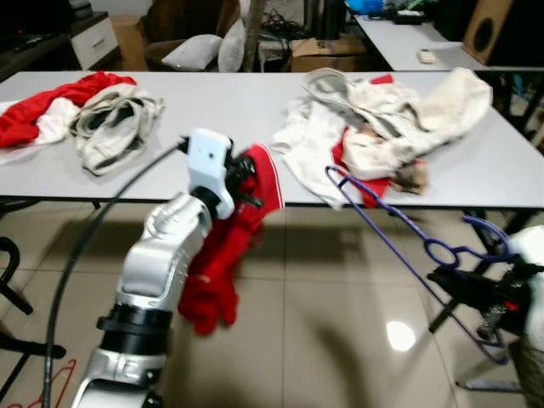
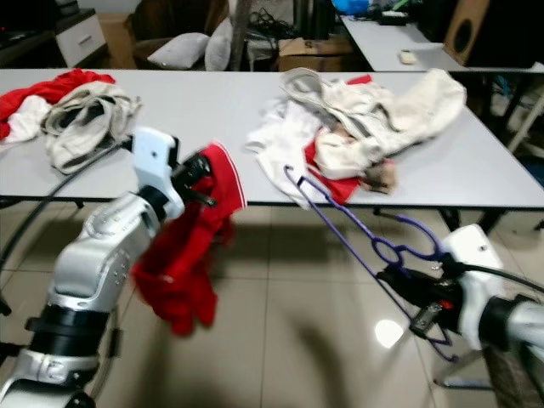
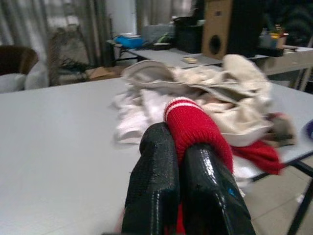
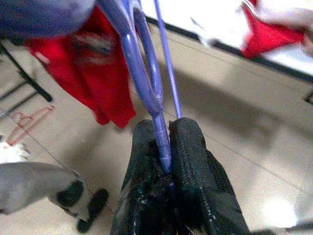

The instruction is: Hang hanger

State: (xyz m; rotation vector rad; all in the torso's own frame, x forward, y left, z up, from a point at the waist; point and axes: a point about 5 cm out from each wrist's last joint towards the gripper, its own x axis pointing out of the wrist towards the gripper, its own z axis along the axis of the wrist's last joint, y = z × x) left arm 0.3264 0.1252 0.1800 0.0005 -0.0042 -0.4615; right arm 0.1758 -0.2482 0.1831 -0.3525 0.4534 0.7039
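A purple wire hanger [image 1: 399, 223] is held at its neck by my right gripper [image 1: 455, 280], shut on it at the lower right; its far tip points toward the table edge. In the right wrist view the fingers [image 4: 188, 161] pinch the hanger's stem [image 4: 159, 132]. My left gripper [image 1: 246, 174] is shut on a red knit garment [image 1: 223, 263] with a white-striped cuff, which hangs below the table's front edge. The left wrist view shows the fingers [image 3: 156, 181] clamped on the red cuff [image 3: 195, 127].
A long grey table [image 1: 212, 110] holds a red and beige clothes pile [image 1: 93, 115] at the left and a white, beige and red heap [image 1: 382, 127] at the right. Red hangers [image 1: 55, 382] lie on the tiled floor at lower left. Another table [image 1: 416, 42] stands behind.
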